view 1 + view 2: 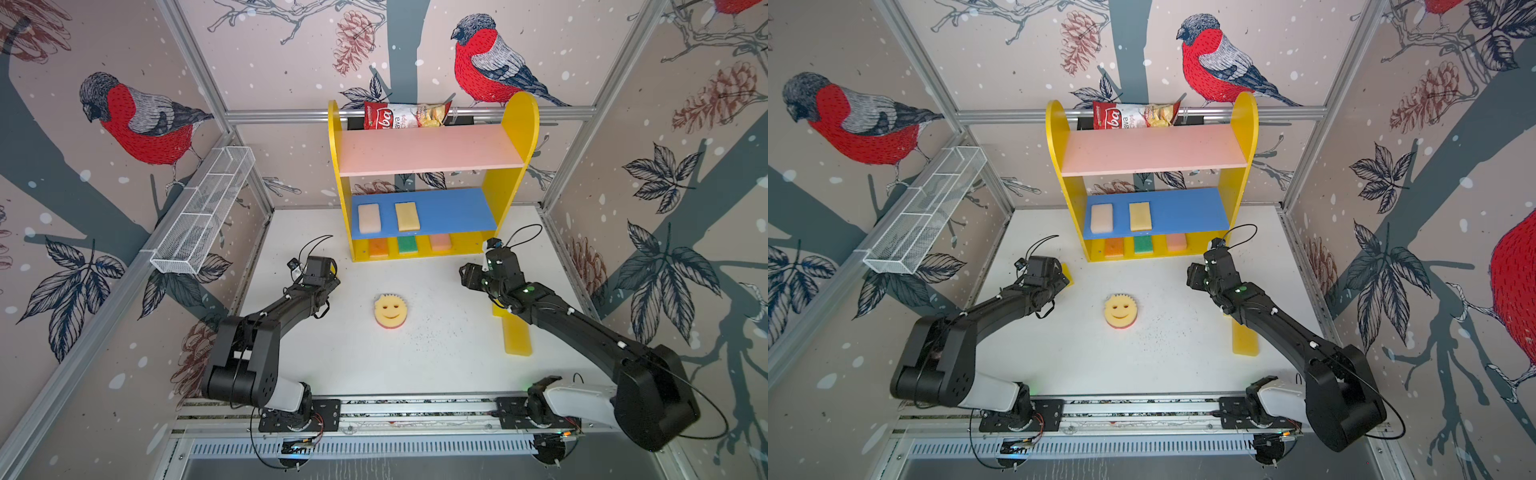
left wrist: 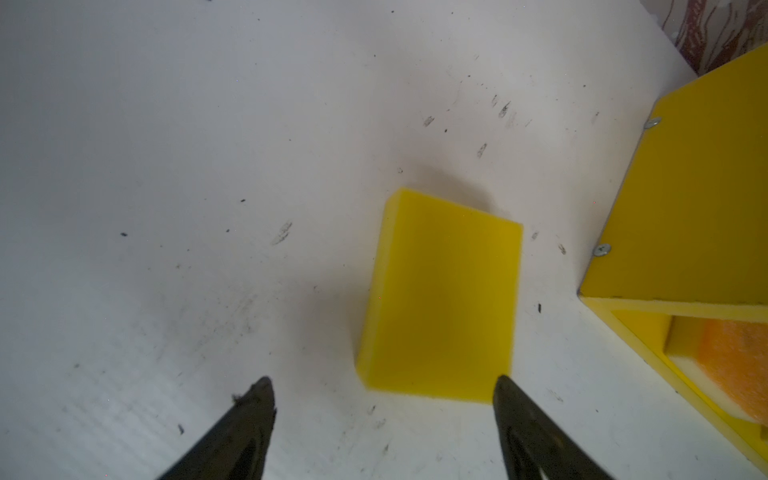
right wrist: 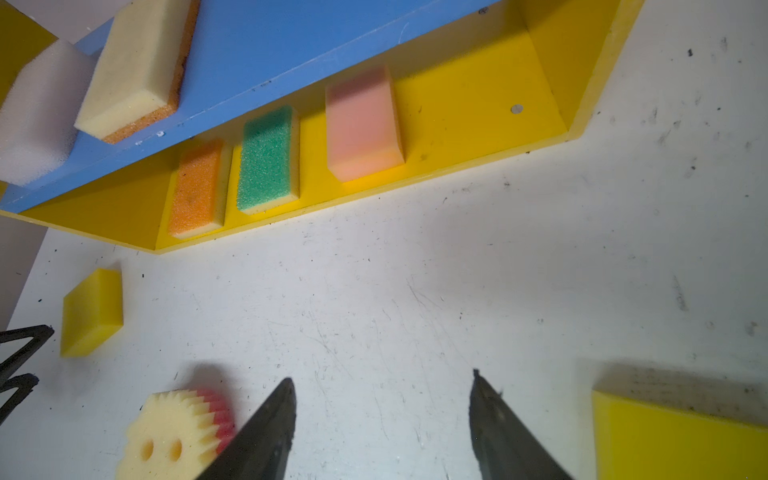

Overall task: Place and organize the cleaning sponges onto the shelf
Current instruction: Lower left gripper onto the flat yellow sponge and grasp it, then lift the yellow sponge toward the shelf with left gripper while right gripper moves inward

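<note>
- Nine cleaning sponges show in these views; five lie on the shelf [image 1: 512, 174], which stands at the back of the white table [image 1: 436, 365].
- On the blue middle board you see a cream sponge [image 1: 369, 218] and a pale yellow sponge [image 1: 407, 216]. They lie flat, side by side but apart, on the board's left half.
- On the yellow base an orange sponge [image 1: 378, 247], a green sponge [image 1: 407, 244] and a salmon sponge [image 1: 440, 242] sit in a row. In the right wrist view the orange and green ones lie close together, and the salmon one lies a little further off.
- Behind the pink upper board a red-and-white chips bag [image 1: 405, 114] rests at the shelf's rear edge.
- At the table's centre the round smiley sponge [image 1: 390, 309] lies face up between your two arms, touching neither.
- At the left gripper [image 2: 384, 383] your jaws stand apart with nothing between them. A small yellow sponge [image 2: 440, 299] lies flat on the table just ahead of the tips, near the shelf's left side panel but apart from it.
- At the right gripper [image 3: 383, 377] your jaws also stand apart and empty, above bare table in front of the shelf's base.
- Two yellow sponges lie on the table at the right, partly under your right arm.
- A white wire basket [image 1: 203, 216] sits along the left wall's frame, well apart from the sponges.
</note>
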`<move>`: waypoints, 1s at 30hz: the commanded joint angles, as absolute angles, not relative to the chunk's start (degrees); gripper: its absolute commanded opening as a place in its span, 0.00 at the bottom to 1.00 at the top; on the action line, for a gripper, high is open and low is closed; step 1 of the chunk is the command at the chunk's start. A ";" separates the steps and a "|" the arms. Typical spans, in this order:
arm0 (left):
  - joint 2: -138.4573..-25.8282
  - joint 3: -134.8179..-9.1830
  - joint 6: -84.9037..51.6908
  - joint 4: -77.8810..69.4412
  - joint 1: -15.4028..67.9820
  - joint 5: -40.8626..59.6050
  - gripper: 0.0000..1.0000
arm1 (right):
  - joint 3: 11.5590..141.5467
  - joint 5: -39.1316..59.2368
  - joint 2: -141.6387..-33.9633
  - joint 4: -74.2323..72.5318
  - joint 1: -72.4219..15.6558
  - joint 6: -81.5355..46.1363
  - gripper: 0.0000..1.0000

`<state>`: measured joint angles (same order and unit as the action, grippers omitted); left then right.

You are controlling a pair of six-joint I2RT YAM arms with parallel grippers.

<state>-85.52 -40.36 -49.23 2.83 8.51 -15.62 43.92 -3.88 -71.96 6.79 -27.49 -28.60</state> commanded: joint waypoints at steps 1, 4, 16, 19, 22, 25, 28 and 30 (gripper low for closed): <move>-87.60 -41.08 -49.04 -1.03 8.16 -14.93 0.76 | 44.24 -2.60 -73.69 6.02 -27.27 -28.66 0.65; -90.12 -41.64 -49.01 -3.18 7.79 -13.27 0.69 | 44.43 -1.89 -74.42 6.28 -26.91 -28.63 0.65; -96.07 -46.65 -48.08 0.48 6.61 -10.81 0.09 | 45.34 -0.47 -77.17 7.72 -25.46 -27.56 0.64; -94.01 -47.03 -47.56 2.14 6.68 -10.37 0.00 | 45.17 0.67 -76.94 7.06 -25.42 -27.45 0.64; -90.54 -46.37 -46.90 3.92 6.67 -9.42 0.00 | 45.79 1.87 -77.75 7.91 -25.39 -27.58 0.63; -85.25 -45.26 -44.98 6.76 7.06 -7.66 0.00 | 45.53 4.49 -77.68 8.13 -25.70 -27.64 0.56; -78.05 -43.54 -41.83 8.67 7.72 -4.84 0.00 | 45.51 4.74 -77.61 8.31 -25.98 -27.21 0.51; -73.69 -42.89 -41.15 10.78 8.39 -2.21 0.00 | 46.57 5.61 -77.68 9.53 -26.19 -27.12 0.51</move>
